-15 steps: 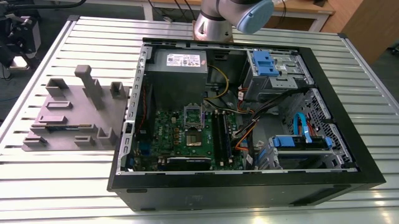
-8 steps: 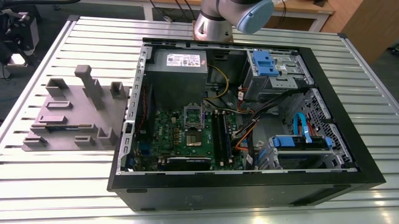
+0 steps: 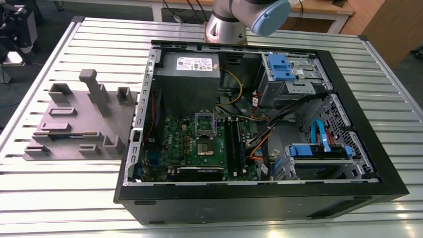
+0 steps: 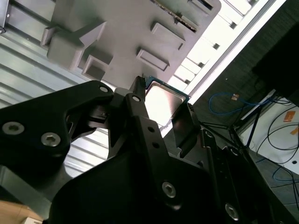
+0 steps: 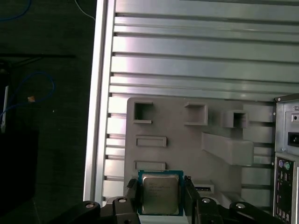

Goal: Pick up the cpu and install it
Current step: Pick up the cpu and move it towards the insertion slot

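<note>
The cpu (image 5: 160,193) is a small square chip with a silver-grey metal top and a pale green rim. My gripper (image 5: 160,199) is shut on it, with a black finger (image 5: 132,196) against one side and another against the opposite side. The second wrist view shows the same chip (image 4: 164,99) clamped in the gripper (image 4: 161,111). The chip hangs well above the grey plastic fixture (image 5: 187,140) on the slatted table. In the exterior view, the metal-framed socket (image 3: 205,130) sits on the green motherboard inside the open computer case (image 3: 264,193).
The grey fixture (image 3: 79,124) with upright blocks lies at the exterior view's left, beside the case. The arm's base (image 3: 231,22) rises behind the case. Cables, blue drive brackets (image 3: 281,67) and a power supply (image 3: 191,64) crowd the case. The table edge (image 5: 96,116) borders a dark floor.
</note>
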You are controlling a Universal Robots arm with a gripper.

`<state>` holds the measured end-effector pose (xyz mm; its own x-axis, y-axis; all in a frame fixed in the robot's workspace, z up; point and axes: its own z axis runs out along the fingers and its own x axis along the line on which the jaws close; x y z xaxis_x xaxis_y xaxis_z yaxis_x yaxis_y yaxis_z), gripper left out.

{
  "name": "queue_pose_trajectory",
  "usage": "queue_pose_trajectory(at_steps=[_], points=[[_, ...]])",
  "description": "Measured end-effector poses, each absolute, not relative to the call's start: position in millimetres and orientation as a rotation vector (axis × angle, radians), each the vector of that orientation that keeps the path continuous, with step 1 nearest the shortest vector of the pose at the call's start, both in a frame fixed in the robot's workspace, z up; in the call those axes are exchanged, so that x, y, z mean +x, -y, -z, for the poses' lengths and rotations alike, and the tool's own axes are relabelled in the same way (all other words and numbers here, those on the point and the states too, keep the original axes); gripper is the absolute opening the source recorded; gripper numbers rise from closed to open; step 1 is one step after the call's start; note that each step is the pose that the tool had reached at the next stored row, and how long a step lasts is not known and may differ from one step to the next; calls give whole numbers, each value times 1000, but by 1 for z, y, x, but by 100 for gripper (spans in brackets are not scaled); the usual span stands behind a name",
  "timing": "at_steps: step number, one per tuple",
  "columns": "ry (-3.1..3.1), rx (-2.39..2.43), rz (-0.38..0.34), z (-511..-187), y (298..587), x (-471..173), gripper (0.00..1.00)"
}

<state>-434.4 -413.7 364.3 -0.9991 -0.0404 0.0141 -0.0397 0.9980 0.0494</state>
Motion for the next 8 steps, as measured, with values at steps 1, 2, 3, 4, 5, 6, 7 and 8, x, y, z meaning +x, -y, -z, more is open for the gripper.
queue_pose_trajectory(at_steps=[1,2,3,4,5,6,7,8], points=[[3125,63,77,-366,414,-434,47],[3125,63,77,-367,414,-434,47],[3125,63,77,-368,414,-434,47],[3125,63,77,-368,414,-434,47],[3125,63,77,-368,414,-434,47],[3125,63,77,-368,414,-434,47],[3125,63,77,-368,414,-434,47],[3125,63,77,-368,414,-434,47]])
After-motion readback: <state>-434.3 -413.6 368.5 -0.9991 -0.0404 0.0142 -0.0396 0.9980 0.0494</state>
